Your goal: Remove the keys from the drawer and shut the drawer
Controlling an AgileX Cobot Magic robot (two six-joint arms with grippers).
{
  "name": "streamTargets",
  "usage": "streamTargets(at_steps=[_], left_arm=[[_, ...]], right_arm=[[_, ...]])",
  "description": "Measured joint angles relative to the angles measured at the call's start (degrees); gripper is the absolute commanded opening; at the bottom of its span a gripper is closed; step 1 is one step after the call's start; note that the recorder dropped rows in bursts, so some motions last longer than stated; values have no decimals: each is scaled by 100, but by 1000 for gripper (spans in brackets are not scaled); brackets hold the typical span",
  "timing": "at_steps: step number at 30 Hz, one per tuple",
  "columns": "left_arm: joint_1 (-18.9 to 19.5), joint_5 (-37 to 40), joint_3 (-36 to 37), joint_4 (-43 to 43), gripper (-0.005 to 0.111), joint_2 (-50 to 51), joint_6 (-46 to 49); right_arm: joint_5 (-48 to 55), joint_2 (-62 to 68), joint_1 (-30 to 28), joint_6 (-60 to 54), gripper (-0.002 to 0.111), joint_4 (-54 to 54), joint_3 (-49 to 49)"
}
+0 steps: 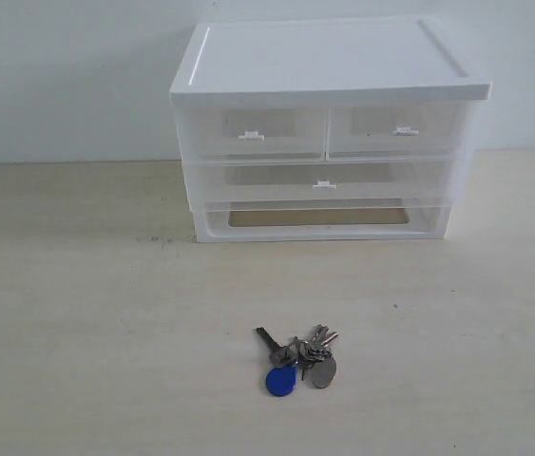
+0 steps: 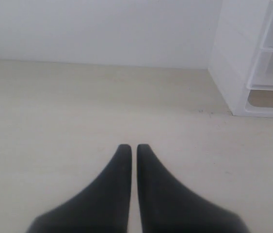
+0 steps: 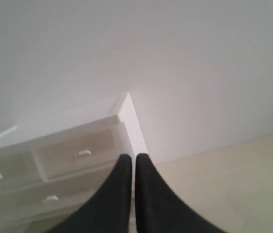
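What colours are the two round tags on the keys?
One blue tag, one grey tag on the keys; clearest in the exterior view.

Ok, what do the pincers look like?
Both alike: the left pincer and right pincer each have two matte black fingers, broad at the base and curving to narrow rounded tips. No cables or markings show.

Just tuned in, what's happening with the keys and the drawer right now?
Nothing is being handled at this moment. The keys lie on the table in front of the drawer unit, and the full-width drawer looks pushed in flush. The left pincer and the right pincer are both shut, empty and touching nothing. Neither arm shows in the exterior view.
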Motion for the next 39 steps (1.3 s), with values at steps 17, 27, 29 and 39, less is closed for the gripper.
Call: streamTargets(at_steps=[17,27,29,39], left_arm=[[0,0,0,0,4,0,0],[0,0,0,-10,4,0,0],[0,0,0,-10,4,0,0],[0,0,0,-10,4,0,0]], right_arm=[[2236,0,0,-2056,0,77,34],[2308,0,0,-1886,0,87,34],[2308,0,0,-1872,0,87,34],[2308,0,0,-1867,0,87,34]])
